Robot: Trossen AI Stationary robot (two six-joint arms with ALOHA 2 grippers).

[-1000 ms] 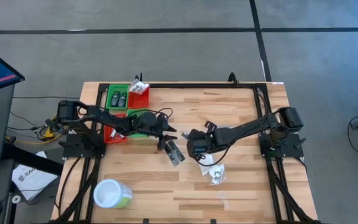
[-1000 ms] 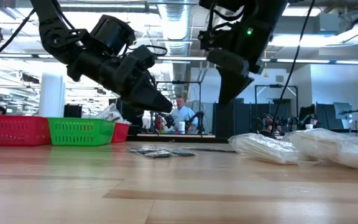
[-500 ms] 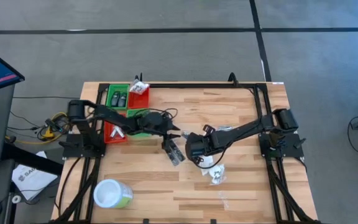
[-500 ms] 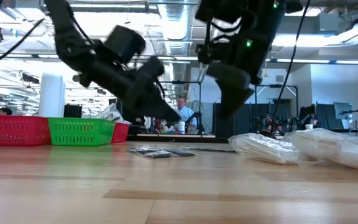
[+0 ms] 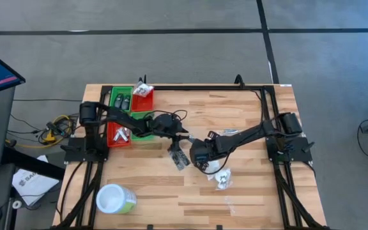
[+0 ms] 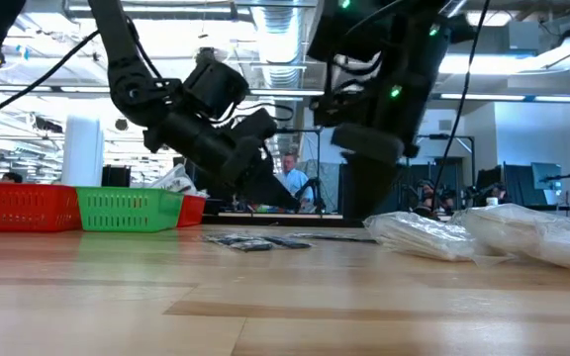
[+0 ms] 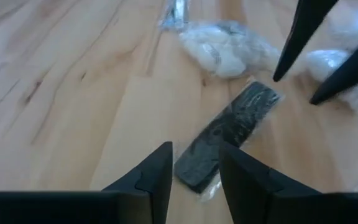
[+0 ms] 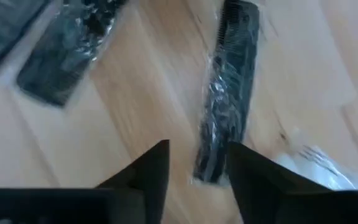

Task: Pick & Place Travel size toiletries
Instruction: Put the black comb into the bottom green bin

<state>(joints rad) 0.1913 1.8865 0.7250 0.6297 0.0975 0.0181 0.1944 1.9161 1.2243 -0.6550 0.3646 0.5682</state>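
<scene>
1. Since a second ago, both my arms have closed in on the middle of the table: my left arm has stretched further out from the left edge, and my right gripper has drawn in toward the same spot and come down lower.
2. Dark wrapped packets [image 5: 180,155] lie flat near the middle of the table, in clear crinkly film; my left wrist view shows one dark packet [image 7: 229,137] lying aslant on the bare wood.
3. My right wrist view shows a slim dark packet [image 8: 227,93] lying lengthwise ahead of my fingers, with a second dark one [image 8: 67,56] beside it.
4. White crinkly packets [image 5: 220,177] sit just to the right of the dark ones, toward the table's front edge; low down they show as pale bundles [image 6: 483,235] on the wood.
5. My left gripper [image 7: 194,171] hangs above the near end of the dark packet, fingers apart, gripping nothing.
6. My right gripper [image 8: 197,163] hangs over the slim dark packet, fingers apart, nothing between them.
7. Mini bottles [image 5: 121,101] lie in the green bin [image 5: 112,96] at the back left, beside a red bin [image 5: 147,101] with a white packet.
8. A green tub with a white lid [image 5: 114,199] stands near the front left corner.
</scene>
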